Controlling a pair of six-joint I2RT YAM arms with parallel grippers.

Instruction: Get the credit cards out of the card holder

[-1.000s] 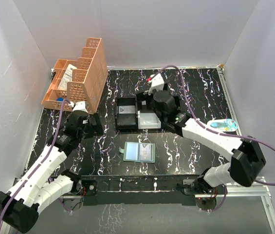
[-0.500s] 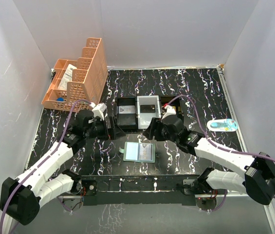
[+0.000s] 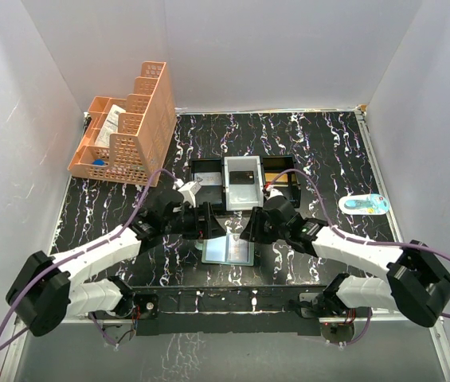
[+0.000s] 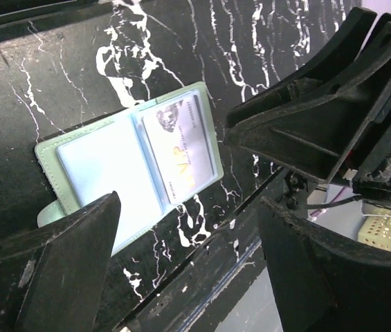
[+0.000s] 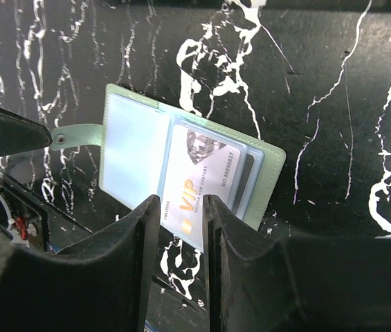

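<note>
Lying open, pale green card holder (image 5: 133, 149), VIP card (image 5: 202, 183) in one sleeve, left claw (image 4: 188, 207) wide, right claw (image 5: 181, 204) narrow

Glossy clear plastic sleeves inside card holder (image 5: 134, 149), matt pale-green leather-like rim; shiny printed plastic card (image 5: 209, 169); smooth black marble-patterned table (image 3: 328, 143) with slight sheen; orange plastic lattice organiser (image 3: 133, 127)

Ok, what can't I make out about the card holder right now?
Top view: card holder, upper edge covered by the left pincer and right pincer; cards too small.
Right wrist: VIP card near end behind the pincer; count of cards beneath it unclear.
Left wrist: left panel washed out by glare; near corner behind the left pincer.
</note>
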